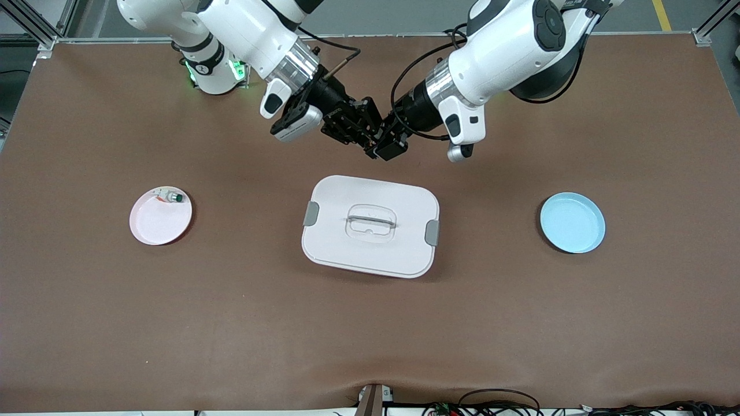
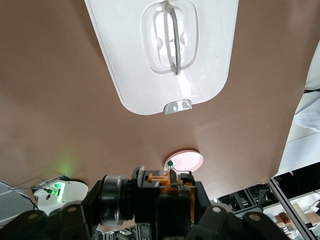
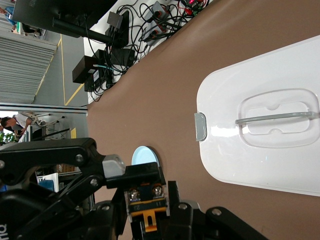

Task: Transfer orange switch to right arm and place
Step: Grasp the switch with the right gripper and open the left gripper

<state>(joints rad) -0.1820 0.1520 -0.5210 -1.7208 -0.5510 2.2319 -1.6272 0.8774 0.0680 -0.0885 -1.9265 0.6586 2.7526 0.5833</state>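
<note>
Upper centre of the front view: orange switch (image 1: 370,140) is pinched between left gripper (image 1: 386,143) and right gripper (image 1: 359,130). Right grip should be confirmed firm before left fingers are opened; both hold it now.

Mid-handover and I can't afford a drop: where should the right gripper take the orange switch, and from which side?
Grip the orange switch by its black body's flat sides, right gripper coming head-on toward the left gripper, which seems to hold its other end above the table. The protruding orange tab looks too small to pinch.
</note>
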